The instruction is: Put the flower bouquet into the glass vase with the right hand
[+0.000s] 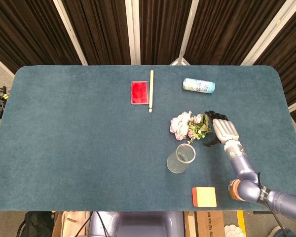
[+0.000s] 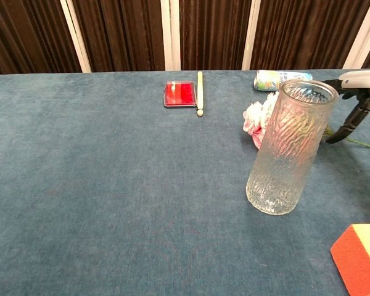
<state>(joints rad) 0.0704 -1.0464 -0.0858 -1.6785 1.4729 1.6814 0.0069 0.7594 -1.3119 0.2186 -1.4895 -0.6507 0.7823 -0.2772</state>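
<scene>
The right hand (image 1: 223, 129) hovers over the stem end of the bouquet (image 1: 190, 126), fingers spread and holding nothing — in the chest view its thumb points down toward the stems, just right of the vase (image 2: 290, 148). The bouquet lies flat on the table (image 1: 79, 138), blooms to the left, just behind the upright glass vase. Farther back lie a can (image 1: 198, 85), a red pad (image 1: 139, 92) and a stick (image 1: 151, 91) — a sponge (image 1: 204, 196) sits at the near edge.

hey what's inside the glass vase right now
Nothing shows inside the glass vase. The flower bouquet lies on the table behind it, the right hand over its stems.
</scene>
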